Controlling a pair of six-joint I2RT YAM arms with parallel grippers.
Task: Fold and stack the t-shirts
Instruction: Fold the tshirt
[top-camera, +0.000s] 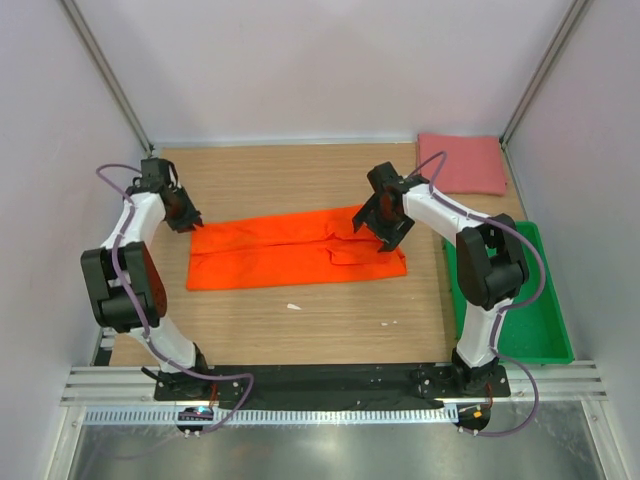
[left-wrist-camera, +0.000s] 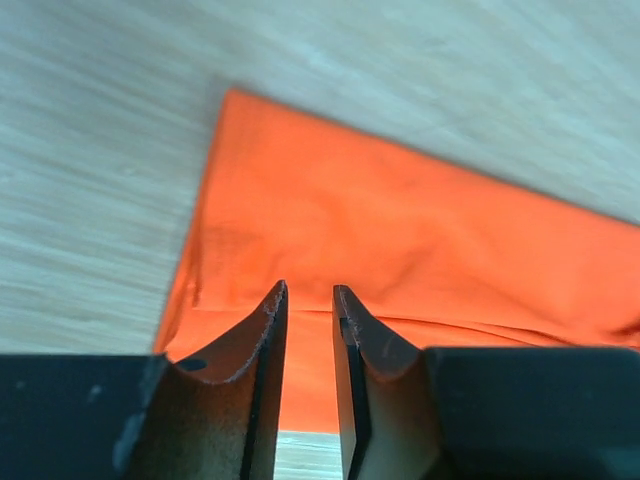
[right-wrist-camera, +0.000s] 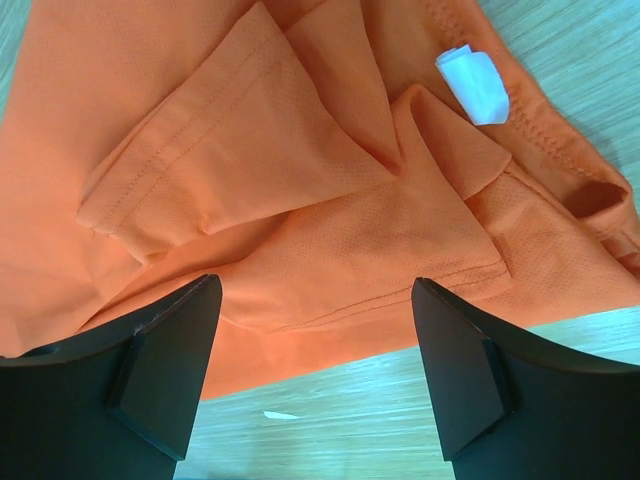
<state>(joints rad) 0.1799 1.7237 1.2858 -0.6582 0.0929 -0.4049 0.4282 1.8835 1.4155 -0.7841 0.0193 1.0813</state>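
We see the bright orange cloth short-sleeved t-shirt (top-camera: 295, 255) lying flat in the middle of the wooden desk (top-camera: 300, 335), folded lengthwise into a long band; its sleeves and its white neck label (right-wrist-camera: 472, 85) are at its right end. The dull pink-red cloth t-shirt (top-camera: 462, 163) lies folded at the far right corner, well apart from the orange one. The left gripper (top-camera: 185, 215) hangs over the band's left end; its fingers (left-wrist-camera: 262, 330) stand nearly together with a narrow slit between them, and we see them pinching nothing. The right gripper (top-camera: 385, 228) hangs over the sleeve end; its fingers (right-wrist-camera: 170, 340) are spread wide. A green plastic tray (top-camera: 545, 330) sits at the desk's right edge.
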